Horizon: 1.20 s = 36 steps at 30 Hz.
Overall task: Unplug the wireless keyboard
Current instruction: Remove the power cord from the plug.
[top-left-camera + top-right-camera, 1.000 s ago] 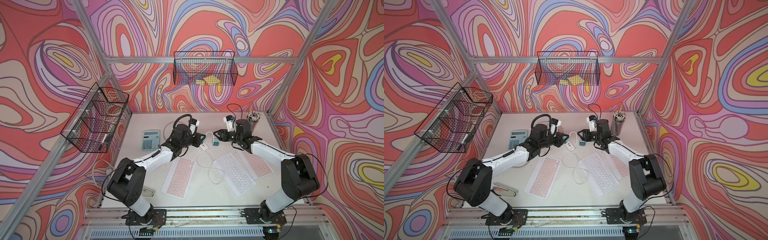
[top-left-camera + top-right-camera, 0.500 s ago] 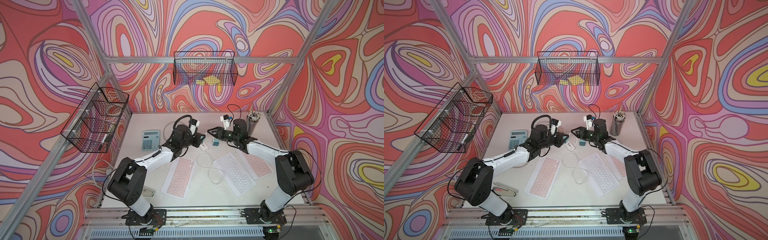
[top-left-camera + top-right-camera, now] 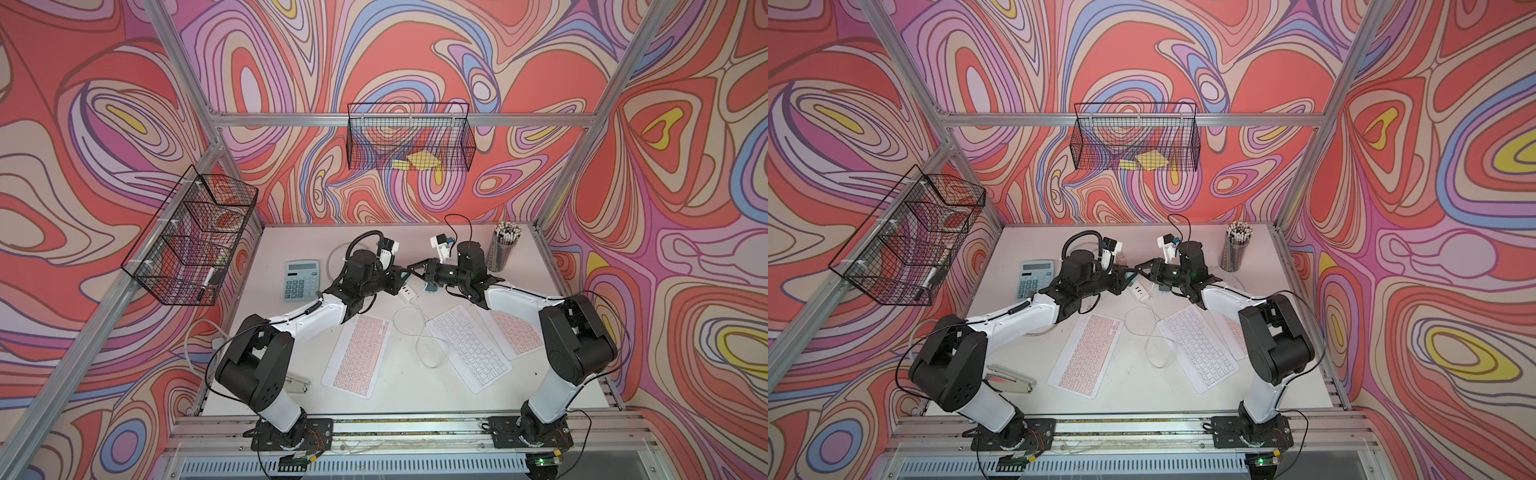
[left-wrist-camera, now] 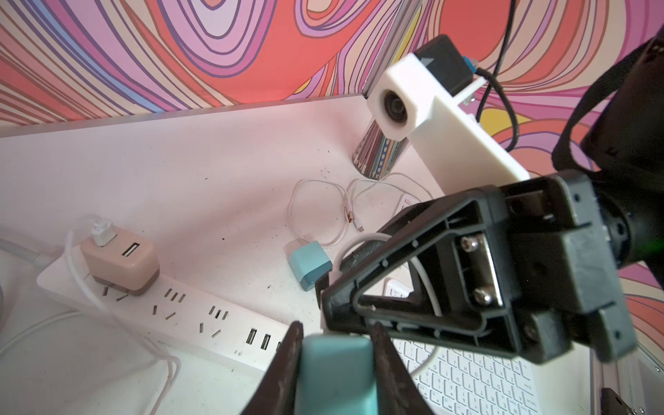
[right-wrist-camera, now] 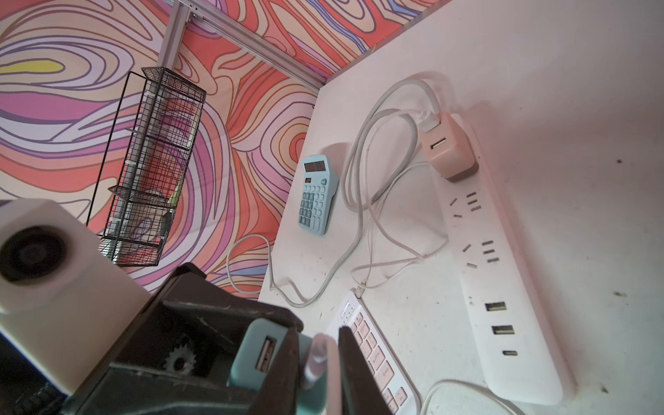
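Observation:
My left gripper (image 4: 336, 328) is shut on a teal charger block (image 4: 336, 373) held above the table. Meeting it head-on, my right gripper (image 5: 316, 332) has its jaws closed round the white USB plug (image 5: 318, 354) that sticks out of that block (image 5: 258, 352), beside an empty port. In both top views the two grippers (image 3: 405, 273) (image 3: 1140, 268) touch tips over the power strip (image 3: 409, 293). A white cable (image 3: 419, 332) loops down to the white keyboard (image 3: 467, 347). Two pink-keyed keyboards (image 3: 359, 355) (image 3: 515, 332) lie either side of it.
A pink charger (image 4: 120, 264) sits plugged in the power strip (image 4: 179, 312). A second teal block (image 4: 310, 264) with a loose cable lies on the table. Calculator (image 3: 301, 280) at back left, pencil cup (image 3: 503, 249) at back right, stapler (image 3: 1009, 380) at front left.
My right gripper swung left to meet the left gripper, and its jaws narrowed round the plug. The left arm has kept still with the block.

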Available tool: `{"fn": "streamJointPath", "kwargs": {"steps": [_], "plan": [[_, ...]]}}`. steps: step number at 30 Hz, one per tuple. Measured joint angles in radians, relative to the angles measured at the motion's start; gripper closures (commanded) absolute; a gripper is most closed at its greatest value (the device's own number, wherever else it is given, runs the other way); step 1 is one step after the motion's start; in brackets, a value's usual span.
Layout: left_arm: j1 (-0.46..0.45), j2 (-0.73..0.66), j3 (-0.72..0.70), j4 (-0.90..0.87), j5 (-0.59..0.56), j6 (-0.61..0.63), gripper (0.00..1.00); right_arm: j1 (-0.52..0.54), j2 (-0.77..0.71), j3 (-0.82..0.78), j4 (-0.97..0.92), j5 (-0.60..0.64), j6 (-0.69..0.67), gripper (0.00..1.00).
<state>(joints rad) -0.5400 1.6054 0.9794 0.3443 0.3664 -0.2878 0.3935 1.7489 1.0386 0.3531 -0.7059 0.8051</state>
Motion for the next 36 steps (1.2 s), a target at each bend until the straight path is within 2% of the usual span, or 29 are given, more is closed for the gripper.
{"fn": "streamJointPath", "kwargs": {"steps": [3, 8, 24, 36], "plan": [[0.0, 0.0, -0.014, 0.019, -0.002, 0.003, 1.0, 0.0, 0.005, 0.001, 0.014, -0.004, 0.029, 0.95], [0.002, 0.002, -0.046, 0.038, -0.009, 0.006, 1.0, 0.002, 0.041, 0.001, 0.035, -0.019, 0.079, 1.0], [0.002, 0.003, -0.114, 0.16, -0.005, 0.003, 1.0, -0.019, 0.087, -0.104, 0.334, -0.059, 0.328, 1.0], [-0.005, 0.003, -0.117, 0.17, 0.004, 0.008, 1.0, -0.041, 0.092, -0.127, 0.389, -0.106, 0.374, 1.0]]}}
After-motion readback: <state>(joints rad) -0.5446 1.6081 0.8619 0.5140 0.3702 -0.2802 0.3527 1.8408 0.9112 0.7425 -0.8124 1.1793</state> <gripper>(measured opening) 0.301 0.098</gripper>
